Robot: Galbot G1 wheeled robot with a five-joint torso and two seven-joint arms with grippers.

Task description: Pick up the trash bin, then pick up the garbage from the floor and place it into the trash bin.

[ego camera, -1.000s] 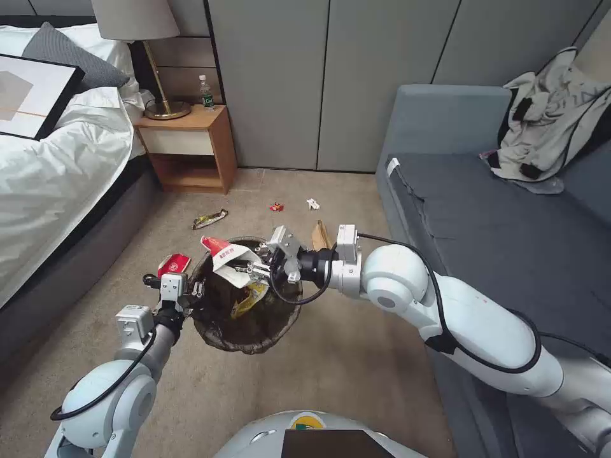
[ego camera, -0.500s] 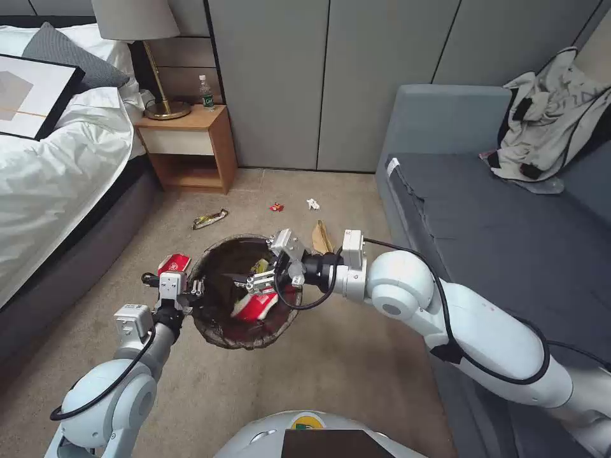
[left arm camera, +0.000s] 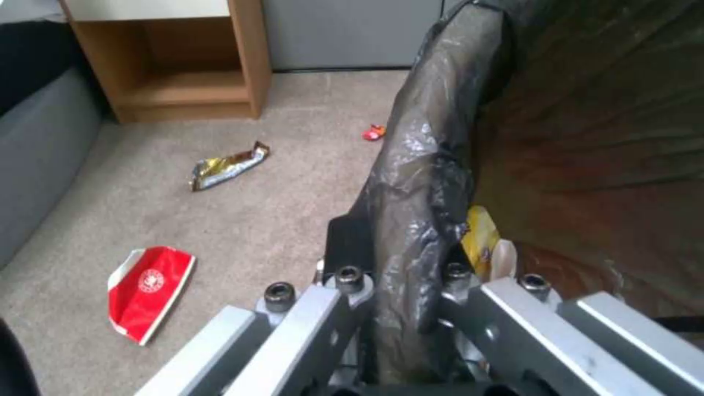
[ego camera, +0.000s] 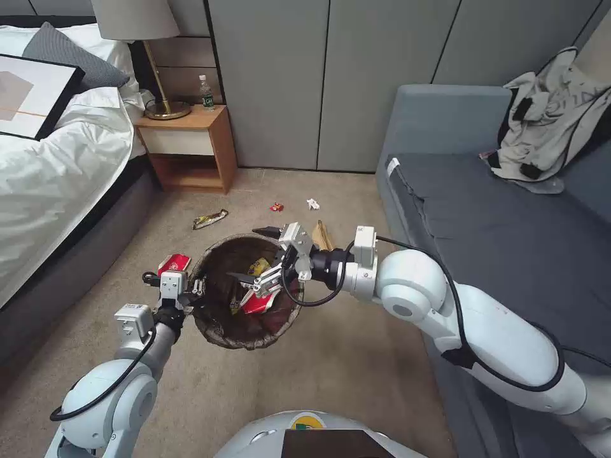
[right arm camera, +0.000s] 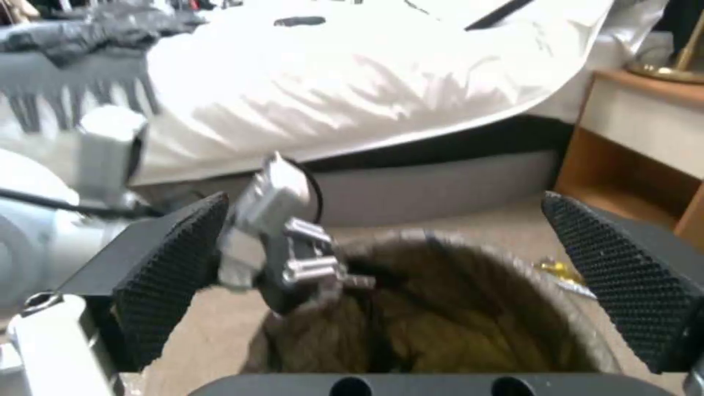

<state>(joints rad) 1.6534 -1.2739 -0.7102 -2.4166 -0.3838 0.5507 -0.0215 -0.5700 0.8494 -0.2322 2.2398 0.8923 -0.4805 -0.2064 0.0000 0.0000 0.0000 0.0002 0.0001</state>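
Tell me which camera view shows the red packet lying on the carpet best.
The left wrist view: the red packet lies whole and unobstructed on the carpet there, its white emblem plain. In the head view it sits small behind the left pincer, which grips the trash bin rim. I can't find it in the right wrist view.

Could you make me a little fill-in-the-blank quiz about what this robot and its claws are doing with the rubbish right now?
1. The left claw is shut on the rim of the small round bin lined with a dark ____.
2. The right claw hangs over the bin with its fingers ____.
3. A red-and-white packet now lies ____ the bin.
4. A gold snack wrapper lies on the carpet near the wooden ____.

Missing words: bag; open; inside; nightstand
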